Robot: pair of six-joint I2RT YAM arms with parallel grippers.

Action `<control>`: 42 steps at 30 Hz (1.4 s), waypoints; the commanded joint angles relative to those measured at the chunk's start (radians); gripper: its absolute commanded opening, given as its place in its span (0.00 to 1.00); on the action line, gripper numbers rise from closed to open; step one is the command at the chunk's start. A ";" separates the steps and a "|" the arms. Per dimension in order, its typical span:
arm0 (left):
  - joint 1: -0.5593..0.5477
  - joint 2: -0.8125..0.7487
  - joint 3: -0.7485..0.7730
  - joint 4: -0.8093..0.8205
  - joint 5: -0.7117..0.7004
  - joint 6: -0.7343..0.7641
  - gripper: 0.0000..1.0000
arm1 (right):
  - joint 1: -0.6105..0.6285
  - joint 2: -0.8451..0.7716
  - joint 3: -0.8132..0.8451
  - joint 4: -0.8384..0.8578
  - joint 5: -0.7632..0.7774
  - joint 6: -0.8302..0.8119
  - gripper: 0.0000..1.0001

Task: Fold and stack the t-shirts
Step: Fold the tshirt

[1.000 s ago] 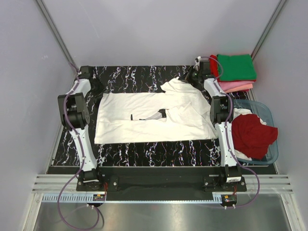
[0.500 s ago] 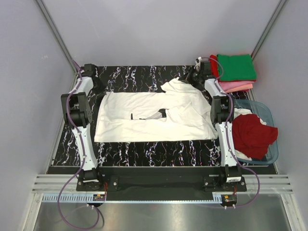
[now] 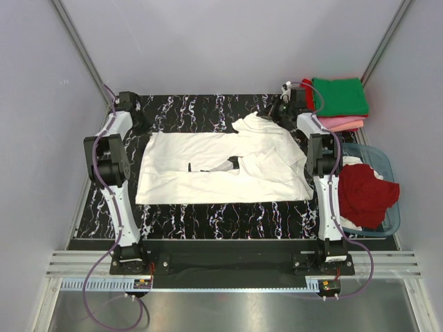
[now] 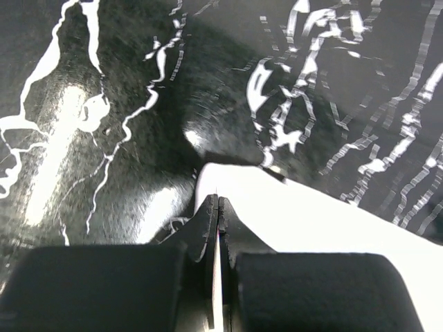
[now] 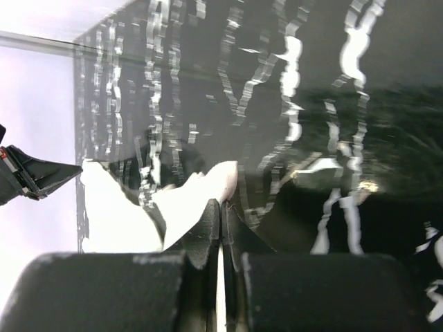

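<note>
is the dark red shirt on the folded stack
No, the dark red t-shirt lies crumpled in the blue-grey tub.

The table (image 3: pixel 194 111) is shown from above. The spread t-shirt (image 3: pixel 208 169) is laid flat across the middle, running from left to right. Its far left corner is pinched in the left gripper (image 3: pixel 143 130), and its far right part in the right gripper (image 3: pixel 268 114). The folded stack (image 3: pixel 339 97) is placed at the far right corner. The tub (image 3: pixel 390 168) is set in front of it at the right edge, with crumpled t-shirts (image 3: pixel 363 194) heaped inside.
</note>
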 commanded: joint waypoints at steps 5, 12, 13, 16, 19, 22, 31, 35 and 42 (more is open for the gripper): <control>0.008 -0.156 -0.041 0.062 0.069 0.033 0.00 | -0.001 -0.217 -0.118 0.096 -0.060 -0.055 0.00; 0.009 -0.185 -0.071 0.065 0.107 0.029 0.00 | 0.000 -0.395 -0.299 0.062 -0.068 -0.131 0.00; 0.009 -0.191 -0.081 0.063 0.115 0.027 0.00 | 0.000 -0.414 -0.317 0.053 -0.069 -0.151 0.00; 0.009 -0.230 -0.130 0.089 0.129 0.026 0.00 | 0.000 -0.487 -0.394 0.045 -0.075 -0.177 0.00; 0.010 -0.265 -0.180 0.100 0.141 0.039 0.00 | 0.000 -0.569 -0.486 0.042 -0.063 -0.200 0.00; 0.015 -0.302 -0.240 0.127 0.141 0.052 0.00 | -0.001 -0.639 -0.573 0.040 -0.057 -0.216 0.00; 0.059 -0.172 -0.131 0.091 0.133 0.072 0.36 | 0.000 -0.681 -0.650 0.053 -0.052 -0.216 0.00; 0.074 -0.072 -0.026 0.085 0.129 0.066 0.52 | -0.001 -0.626 -0.595 0.048 -0.063 -0.214 0.00; 0.071 0.085 0.162 0.040 0.113 0.076 0.50 | -0.001 -0.569 -0.541 0.034 -0.069 -0.229 0.00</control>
